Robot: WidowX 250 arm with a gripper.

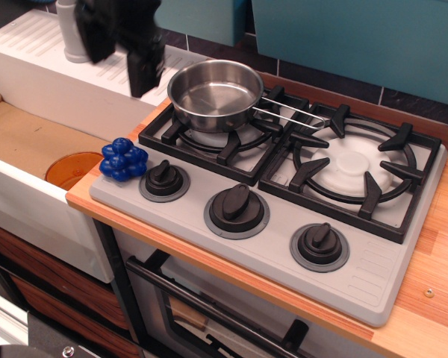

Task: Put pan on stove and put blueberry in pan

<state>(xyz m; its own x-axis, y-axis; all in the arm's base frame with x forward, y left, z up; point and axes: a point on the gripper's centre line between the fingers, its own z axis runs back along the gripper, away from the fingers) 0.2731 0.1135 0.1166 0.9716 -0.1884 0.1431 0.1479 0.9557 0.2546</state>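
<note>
I think the blueberry (124,159) is light, hard and slippery, so I grip its middle; gripper (138,71) is blurred, opening unclear.

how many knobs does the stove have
3, all in a row along the front of the stove: left knob beside the blueberry, middle knob, right knob. None appear hidden.
</note>
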